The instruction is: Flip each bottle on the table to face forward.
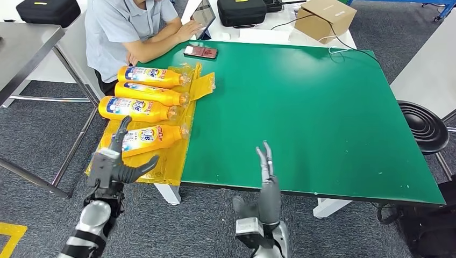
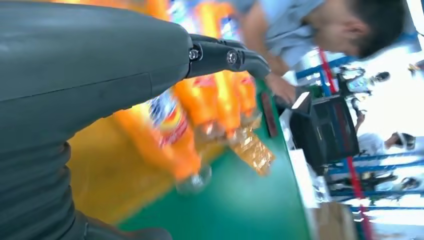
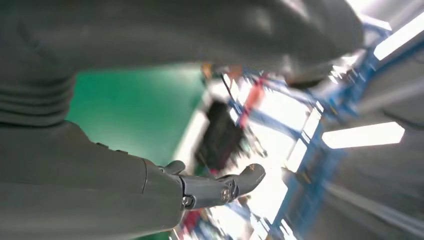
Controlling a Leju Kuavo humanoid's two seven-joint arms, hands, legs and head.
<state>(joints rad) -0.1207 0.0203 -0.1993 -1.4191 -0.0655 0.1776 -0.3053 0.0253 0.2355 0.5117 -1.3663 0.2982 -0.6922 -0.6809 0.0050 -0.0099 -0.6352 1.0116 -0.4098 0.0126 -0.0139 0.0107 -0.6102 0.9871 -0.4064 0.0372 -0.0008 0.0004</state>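
Nearest us, the left robot hand (image 1: 115, 164) spreads wide and empty just short of the closest bottle (image 1: 153, 137), while the right robot hand (image 1: 267, 188) stands open-fingered, holding nothing, at the green surface (image 1: 322, 118) edge. Beyond, we see three more bottles (image 1: 148, 94) lying on yellow sheeting (image 1: 172, 161), and a seated person (image 1: 126, 29) at the far corner.

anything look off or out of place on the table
The nearest bottle lies at a slant, while the other three lie roughly parallel. The yellow sheet under them hangs over the table's corner. Nothing looks spilled.
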